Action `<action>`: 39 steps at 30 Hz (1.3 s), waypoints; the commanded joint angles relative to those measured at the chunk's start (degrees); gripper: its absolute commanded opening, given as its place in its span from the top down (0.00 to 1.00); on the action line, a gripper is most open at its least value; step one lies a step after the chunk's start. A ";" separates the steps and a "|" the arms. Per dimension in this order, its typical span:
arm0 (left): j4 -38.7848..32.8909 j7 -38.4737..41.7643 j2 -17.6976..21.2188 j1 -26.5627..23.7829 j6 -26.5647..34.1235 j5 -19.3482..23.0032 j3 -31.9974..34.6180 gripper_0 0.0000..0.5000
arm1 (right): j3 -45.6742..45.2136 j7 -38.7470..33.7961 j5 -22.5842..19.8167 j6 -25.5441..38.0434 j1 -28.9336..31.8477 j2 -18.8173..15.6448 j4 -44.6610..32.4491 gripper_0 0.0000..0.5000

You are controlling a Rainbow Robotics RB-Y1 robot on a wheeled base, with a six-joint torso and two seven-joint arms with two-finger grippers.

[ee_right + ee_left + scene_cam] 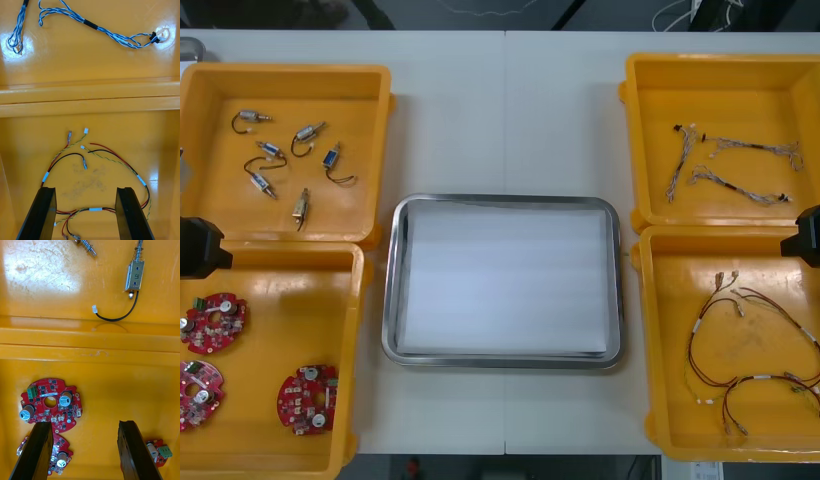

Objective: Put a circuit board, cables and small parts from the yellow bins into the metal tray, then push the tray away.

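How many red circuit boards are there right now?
3, all in the near left yellow bin: one board by its outer wall, a second board nearer the robot, a third board toward the tray. None seems hidden.

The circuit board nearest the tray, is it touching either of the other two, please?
Apart. The front view shows bare floor of the yellow bin separating that circuit board from the far board and the leftmost board.

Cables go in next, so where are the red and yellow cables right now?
Front view: the red and yellow cables lie in the near yellow bin on the robot's right, beside the metal tray, below the open right gripper.
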 commanded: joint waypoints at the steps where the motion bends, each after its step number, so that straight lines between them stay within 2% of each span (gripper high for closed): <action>1: -1.66 1.89 0.55 0.91 -0.46 0.42 1.65 0.00 | 0.86 0.92 -0.44 -0.56 -1.43 0.24 -1.67 0.09; 39: -1.66 1.89 0.55 0.91 -0.46 0.42 1.65 0.00 | 0.86 0.92 -0.44 -0.56 -1.43 0.24 -1.67 0.09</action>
